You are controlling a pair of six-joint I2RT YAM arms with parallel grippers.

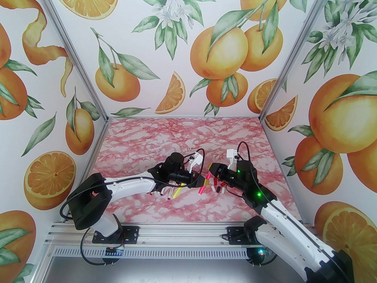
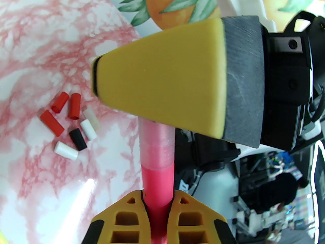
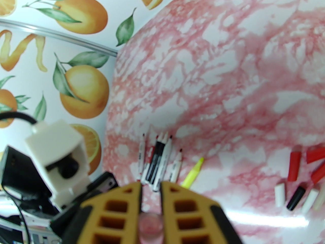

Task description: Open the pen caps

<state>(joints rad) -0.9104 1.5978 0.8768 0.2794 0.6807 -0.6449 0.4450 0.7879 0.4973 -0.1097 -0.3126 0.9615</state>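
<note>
**Pink highlighter held between both grippers, cap not yet off**

The left gripper (image 2: 157,194) is clamped on the barrel of the pink highlighter (image 2: 157,179). The right gripper (image 3: 151,184) is closed on its translucent cap (image 2: 157,143), which is still seated. The loose caps (image 2: 74,106) lie clustered on the table (image 1: 182,134) to the right, and the uncapped markers (image 3: 158,159) and yellow highlighter (image 3: 193,173) lie to the left. This appears to be the last cap remaining.

You are looking at bright, even lighting that is casting hardly any shadows. White glare is streaking across the tabletop (image 3: 266,218) in both wrist views, whose edges are bulging. The right claw (image 3: 151,187) is blurring close to its lens.
</note>
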